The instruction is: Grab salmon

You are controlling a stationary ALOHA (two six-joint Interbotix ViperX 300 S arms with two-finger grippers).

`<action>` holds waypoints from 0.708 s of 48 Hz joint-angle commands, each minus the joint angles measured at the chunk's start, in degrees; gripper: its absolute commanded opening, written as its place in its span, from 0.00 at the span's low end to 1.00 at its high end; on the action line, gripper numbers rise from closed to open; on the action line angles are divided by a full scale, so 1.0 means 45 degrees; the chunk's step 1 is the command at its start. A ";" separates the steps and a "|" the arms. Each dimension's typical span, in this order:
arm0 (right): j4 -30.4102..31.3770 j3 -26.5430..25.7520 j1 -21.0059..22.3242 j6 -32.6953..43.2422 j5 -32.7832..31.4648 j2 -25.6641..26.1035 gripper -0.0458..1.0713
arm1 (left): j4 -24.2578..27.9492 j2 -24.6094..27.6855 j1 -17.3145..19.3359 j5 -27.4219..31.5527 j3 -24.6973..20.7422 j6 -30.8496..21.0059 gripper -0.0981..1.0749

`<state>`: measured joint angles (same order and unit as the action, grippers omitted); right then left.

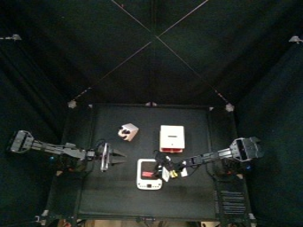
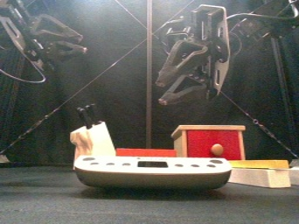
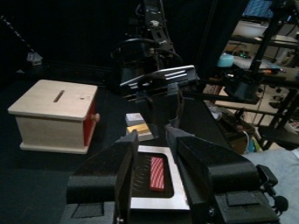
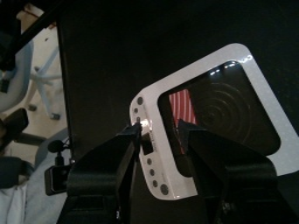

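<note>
**Salmon flat on the white cooker, right claw poised over it**

The salmon [image 1: 148, 174] lies flat in the lower middle of the top view, near the front edge of the surface [image 1: 106, 199], its red striped side facing up. It is held by nothing. In the right wrist view the salmon lies near the middle of the frame, one short end partly behind the two parted jaws of the right claw [image 4: 167, 144] (spread, nothing gripped). The left claw [image 3: 163, 166], at the salmon's left in the top view, also stands released, the salmon visible in the gap between its jaws.

To the upper right of the salmon sits a white box with a red face [image 1: 173, 136]; a small wooden knife block stands to the upper left, both apart from it.

To grab well, I judge the right claw should come down squarely so its jaws straddle the salmon's thin edge, then close only once both sit low against the sides, since a flat piece could easily slip.
</note>
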<state>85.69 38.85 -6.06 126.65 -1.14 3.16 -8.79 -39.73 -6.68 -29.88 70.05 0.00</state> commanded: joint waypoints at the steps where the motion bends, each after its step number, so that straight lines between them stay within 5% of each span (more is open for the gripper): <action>1: -0.0723 -0.0293 -0.0039 -0.0020 -0.0645 0.0215 0.73 | -0.0020 0.0020 -0.0020 -0.0117 -0.0254 0.0039 0.71; 34: -0.2773 -0.0352 -0.1055 -0.0098 -0.5059 0.0781 0.73 | 0.0000 0.0020 -0.0020 -0.0117 -0.0254 0.0039 0.71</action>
<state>73.56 38.58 -10.28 126.39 -21.18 4.22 -8.79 -39.73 -6.68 -29.88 70.14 0.00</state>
